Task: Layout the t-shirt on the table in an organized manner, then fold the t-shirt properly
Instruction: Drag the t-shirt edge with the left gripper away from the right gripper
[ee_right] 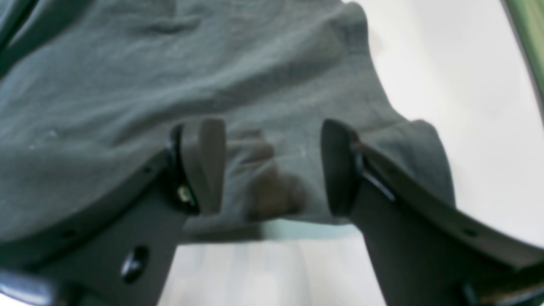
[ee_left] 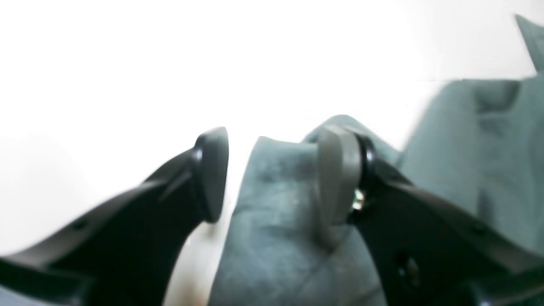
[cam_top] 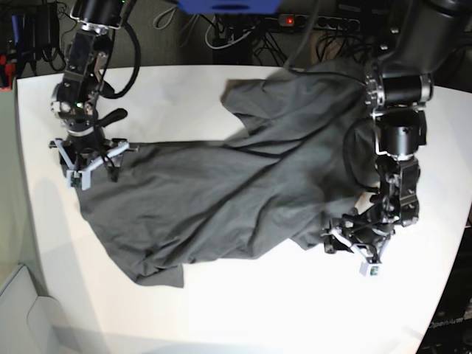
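Left fingers and right fingers gape apart over the t-shirt

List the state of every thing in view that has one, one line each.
t-shirt: spread but crumpled and skewed on the table, not folded.
table: white top, partly covered by the shirt.
left gripper: open, straddling a raised fold of cloth.
right gripper: open, over the shirt's edge, not clamped.
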Available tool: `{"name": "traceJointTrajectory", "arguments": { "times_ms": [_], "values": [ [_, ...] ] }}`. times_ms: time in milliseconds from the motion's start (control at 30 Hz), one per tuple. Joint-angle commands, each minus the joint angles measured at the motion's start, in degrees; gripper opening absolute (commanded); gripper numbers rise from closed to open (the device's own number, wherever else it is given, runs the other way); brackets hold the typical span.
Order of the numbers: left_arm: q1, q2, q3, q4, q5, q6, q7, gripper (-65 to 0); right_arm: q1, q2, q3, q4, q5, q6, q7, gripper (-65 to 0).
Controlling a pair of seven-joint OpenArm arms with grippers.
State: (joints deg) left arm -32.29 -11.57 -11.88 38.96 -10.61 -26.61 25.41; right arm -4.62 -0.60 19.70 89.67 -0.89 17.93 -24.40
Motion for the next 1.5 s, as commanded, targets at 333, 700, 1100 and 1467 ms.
{"name": "traceJointTrajectory", "arguments": {
  "times_ms": [333,700,1100,1467],
  "values": [
    [-5.55,0.10,0.32,-10.96,-0.60,1.34,-7.08,-32.3,0.71,0.47,-0.06,0.84,0.58,-0.04,1.41,-28.5],
    [-0.63,0.10,8.49,-11.05,-0.60,1.34,-10.60,-32.6,0.71,0.38,-0.06,0.84,0.58,-0.04,1.41,-28.5],
    [0.78,-1.13,8.32,-10.34,-0.95,1.34,-10.24,-64.6,0.71,0.38,-0.06,0.84,0.58,-0.04,1.41,-28.5],
    [-6.34,-6.23,8.14,7.33,-0.95,1.42,-2.07,-64.4,0.53,0.47,-0.06,0.84,0.58,-0.04,1.41,-28.5]
  ]
}}
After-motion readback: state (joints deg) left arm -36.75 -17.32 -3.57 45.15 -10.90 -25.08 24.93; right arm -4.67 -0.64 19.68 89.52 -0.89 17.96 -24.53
